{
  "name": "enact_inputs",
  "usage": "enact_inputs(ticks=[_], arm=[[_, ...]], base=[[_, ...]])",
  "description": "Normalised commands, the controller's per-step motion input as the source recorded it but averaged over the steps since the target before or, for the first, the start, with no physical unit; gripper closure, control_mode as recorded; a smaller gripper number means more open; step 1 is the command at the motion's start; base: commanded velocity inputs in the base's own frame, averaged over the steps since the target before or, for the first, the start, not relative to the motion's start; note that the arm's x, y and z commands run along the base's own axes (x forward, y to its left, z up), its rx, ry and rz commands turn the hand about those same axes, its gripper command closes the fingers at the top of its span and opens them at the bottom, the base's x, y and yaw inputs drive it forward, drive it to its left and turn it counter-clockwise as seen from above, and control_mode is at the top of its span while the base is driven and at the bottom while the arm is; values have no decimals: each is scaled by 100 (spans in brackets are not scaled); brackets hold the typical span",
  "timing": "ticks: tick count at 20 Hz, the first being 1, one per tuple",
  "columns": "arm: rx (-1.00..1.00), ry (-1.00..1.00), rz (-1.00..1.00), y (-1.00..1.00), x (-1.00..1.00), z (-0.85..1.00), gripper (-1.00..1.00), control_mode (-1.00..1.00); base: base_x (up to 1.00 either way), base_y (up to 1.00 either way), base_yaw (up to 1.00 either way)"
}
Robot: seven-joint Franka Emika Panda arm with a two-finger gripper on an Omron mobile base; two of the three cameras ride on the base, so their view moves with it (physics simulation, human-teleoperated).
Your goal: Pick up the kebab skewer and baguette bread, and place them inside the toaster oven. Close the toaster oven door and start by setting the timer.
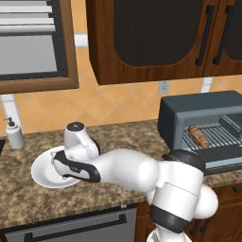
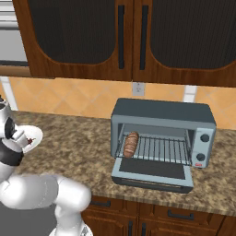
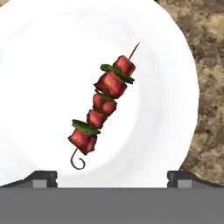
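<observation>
Skewer [image 3: 104, 107] lies slantwise on the plate [image 3: 39, 65], under the gripper [image 3: 112, 176]. Fingers spread wide, empty. I'd turn them across the stick before dropping.

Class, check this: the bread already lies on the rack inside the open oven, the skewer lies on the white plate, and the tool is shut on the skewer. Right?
Not quite. The hand view shows the tool open above the skewer, which lies free on the plate. The bread is indeed in the oven.
</observation>
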Motion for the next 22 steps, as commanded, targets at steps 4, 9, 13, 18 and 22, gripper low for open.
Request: enact_inputs(ticks=[4, 9, 13, 18, 22], arm=[[-6, 4, 0, 51, 37, -24, -100, -100], [-11, 2, 0, 32, 32, -22, -100, -100], [-9, 4, -1, 7, 9, -17, -100, -100], [-3, 8, -5, 0, 0, -15, -100, -100], [0, 5, -9, -1, 0, -29, -100, -100]], base=[[0, 0, 0], [0, 0, 0], [0, 0, 0], [0, 0, 0], [0, 0, 0]])
